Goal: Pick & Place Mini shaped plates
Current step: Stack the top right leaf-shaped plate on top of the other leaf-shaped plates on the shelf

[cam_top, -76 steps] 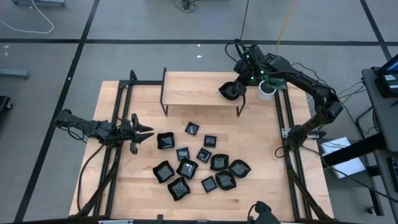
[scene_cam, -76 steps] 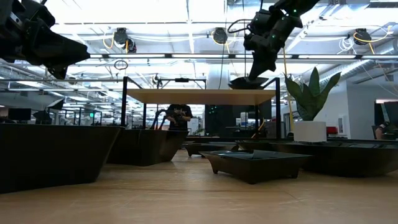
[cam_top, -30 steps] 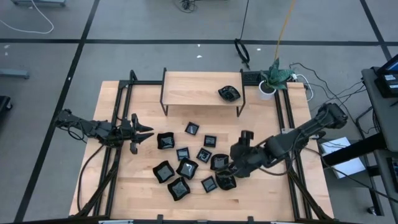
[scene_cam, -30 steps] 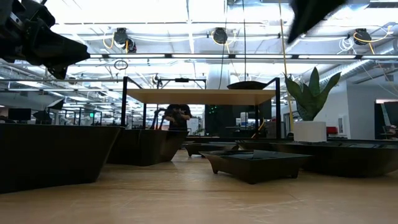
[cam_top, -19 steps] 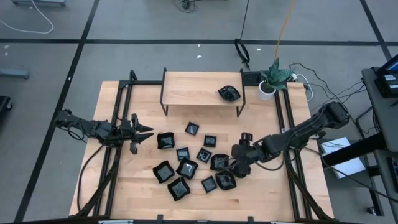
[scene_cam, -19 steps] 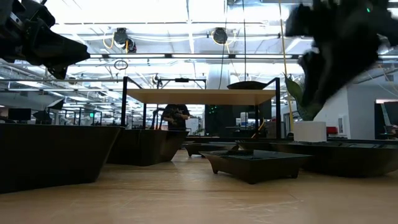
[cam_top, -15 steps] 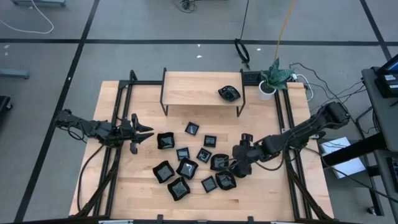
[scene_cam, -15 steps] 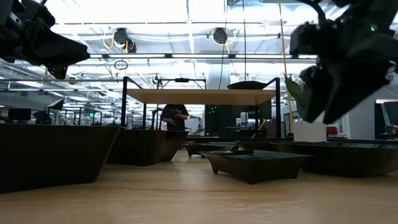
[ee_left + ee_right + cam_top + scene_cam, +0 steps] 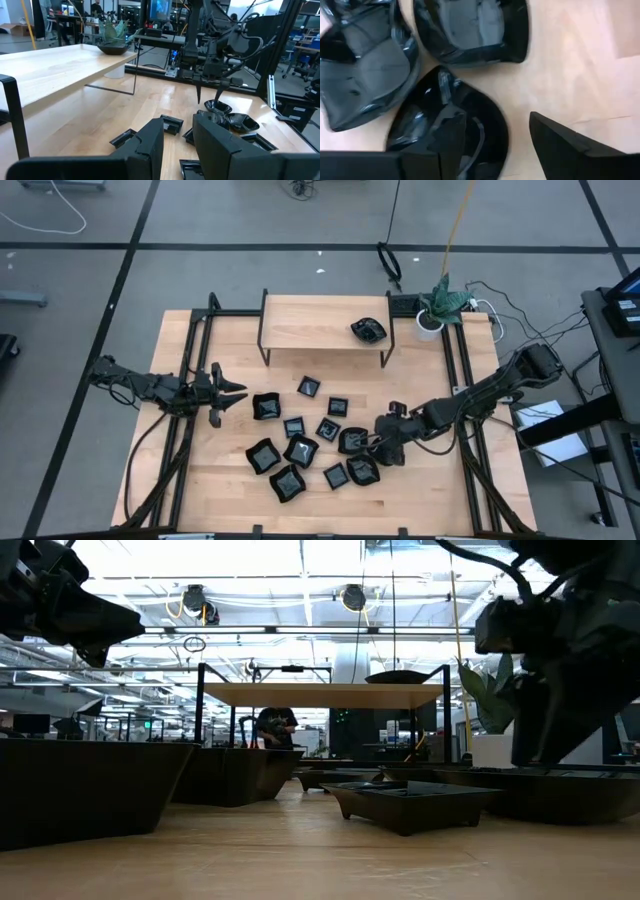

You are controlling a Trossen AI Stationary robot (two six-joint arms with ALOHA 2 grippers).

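Right gripper [image 9: 374, 446]: fingers spread wide, straddling the rim of a wavy-rimmed roundish plate [image 9: 451, 134], one finger over its bowl, the other over bare table [image 9: 430, 490]. That plate lies at the right edge of the cluster of mini shaped plates [image 9: 300, 450] at mid-table. One roundish plate [image 9: 369, 330] sits on the raised wooden shelf [image 9: 310, 322]. Left gripper [image 9: 232, 391]: fingers apart, empty, waiting at the table's left side beside the cluster.

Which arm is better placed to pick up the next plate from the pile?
The right arm. Its right gripper is open and low over a roundish plate in the pile, one finger over the dish. The left gripper, also open, waits at the table's left side, apart from the plates.
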